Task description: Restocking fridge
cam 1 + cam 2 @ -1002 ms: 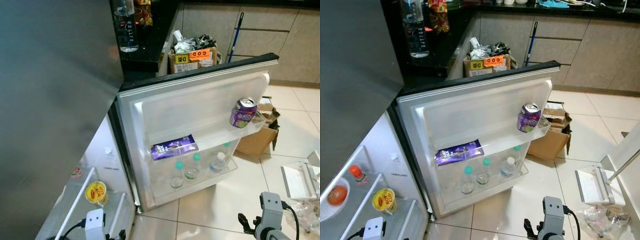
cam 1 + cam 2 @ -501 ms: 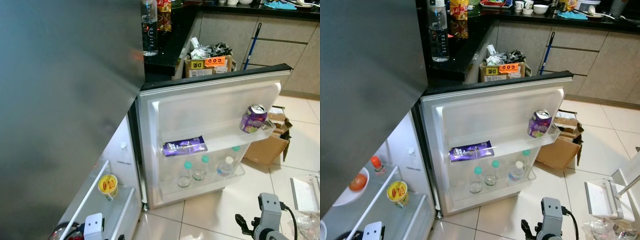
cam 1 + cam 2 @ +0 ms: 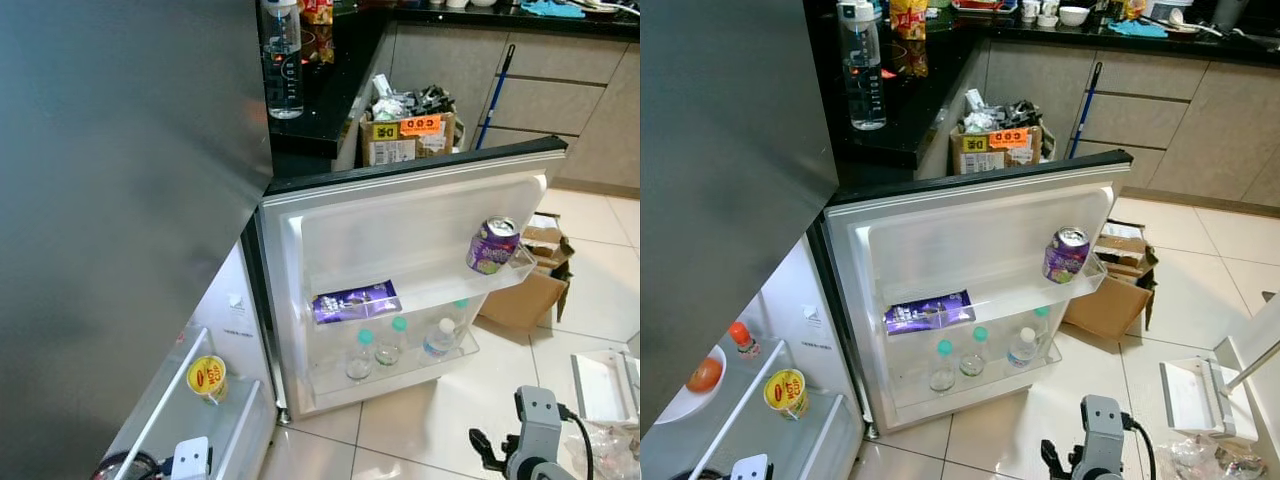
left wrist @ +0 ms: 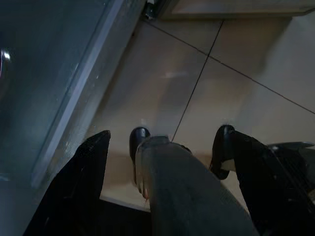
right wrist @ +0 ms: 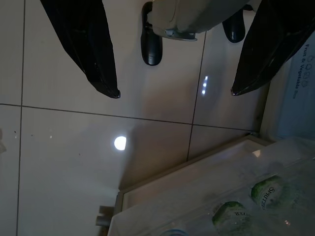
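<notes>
The fridge's lower door point(image 3: 420, 215) stands wide open. A purple can point(image 3: 492, 246) sits at the outer end of its upper shelf, and a purple snack pack point(image 3: 350, 300) lies at its inner end. Three small bottles point(image 3: 390, 340) stand in the bottom door shelf; two with green caps point(image 5: 266, 189) appear in the right wrist view. Inside the fridge are a yellow cup point(image 3: 206, 377), a red-capped bottle point(image 3: 738, 338) and an orange fruit point(image 3: 703, 375) on a plate. Both arms hang low. My left gripper point(image 4: 165, 132) and right gripper point(image 5: 175, 92) point at the floor tiles, open and holding nothing.
The grey upper fridge door point(image 3: 120, 200) looms at the left. A tall water bottle point(image 3: 282, 60) stands on the black counter. A box of rubbish point(image 3: 400, 125), a blue-handled broom point(image 3: 495, 80), an open cardboard box point(image 3: 520, 290) and a white tray point(image 3: 605, 370) are around the floor.
The whole picture has shifted, so the camera moved. The can, the bottles and the door keep their places. Both arms are moving.
</notes>
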